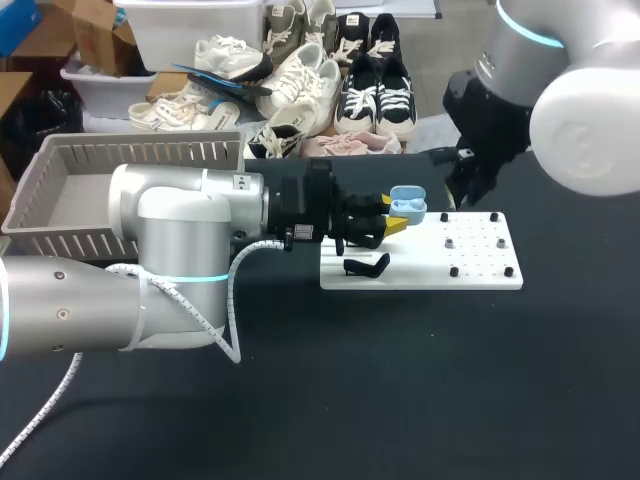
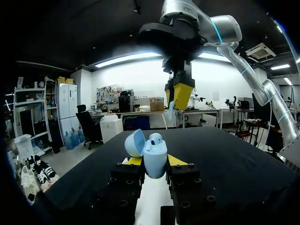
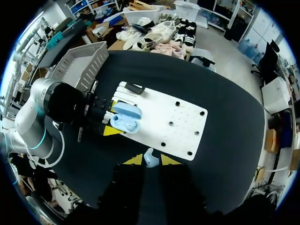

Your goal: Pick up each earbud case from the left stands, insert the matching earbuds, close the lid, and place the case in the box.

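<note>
A light-blue earbud case [image 1: 408,206] with its lid swung open sits upright between the yellow fingers of my left gripper [image 1: 397,223], which is shut on it just above the left end of the white board [image 1: 470,268]. In the left wrist view the case [image 2: 155,158] shows one earbud [image 2: 156,138] seated inside. My right gripper [image 2: 179,96] hangs above and beyond it, shut on a small light-blue earbud [image 2: 171,109]. From the right wrist, that earbud [image 3: 150,157] sits between the tips of my right gripper [image 3: 151,161], and the case [image 3: 125,118] lies below, off to one side.
A grey slatted basket [image 1: 60,160] stands at the table's left rear. The white board carries several black pegs [image 1: 453,271] and a black stand [image 1: 367,266] near its left end. Black tabletop [image 1: 420,380] stretches in front.
</note>
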Motion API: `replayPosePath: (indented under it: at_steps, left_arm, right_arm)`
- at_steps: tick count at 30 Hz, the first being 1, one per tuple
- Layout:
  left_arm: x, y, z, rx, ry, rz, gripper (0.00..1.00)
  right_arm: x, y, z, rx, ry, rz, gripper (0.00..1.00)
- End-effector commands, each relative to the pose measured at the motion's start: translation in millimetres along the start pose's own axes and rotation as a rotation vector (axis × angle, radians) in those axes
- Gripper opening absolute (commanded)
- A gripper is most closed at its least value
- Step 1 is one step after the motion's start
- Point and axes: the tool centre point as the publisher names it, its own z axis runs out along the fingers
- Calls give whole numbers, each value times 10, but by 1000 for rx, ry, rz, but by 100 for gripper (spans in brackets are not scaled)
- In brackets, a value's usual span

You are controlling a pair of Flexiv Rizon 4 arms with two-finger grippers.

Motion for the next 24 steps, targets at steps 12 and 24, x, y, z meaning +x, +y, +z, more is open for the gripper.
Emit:
replayPosePath:
  at_steps: [12,24]
  left_arm:
    - [2,-13,0,-5,-1,1,0]
    - [2,-13,0,-5,-1,1,0]
  right_arm:
    - [-277,174,31,-6,5,-124,0]
    - [-315,284,72,-17,2,-169,0]
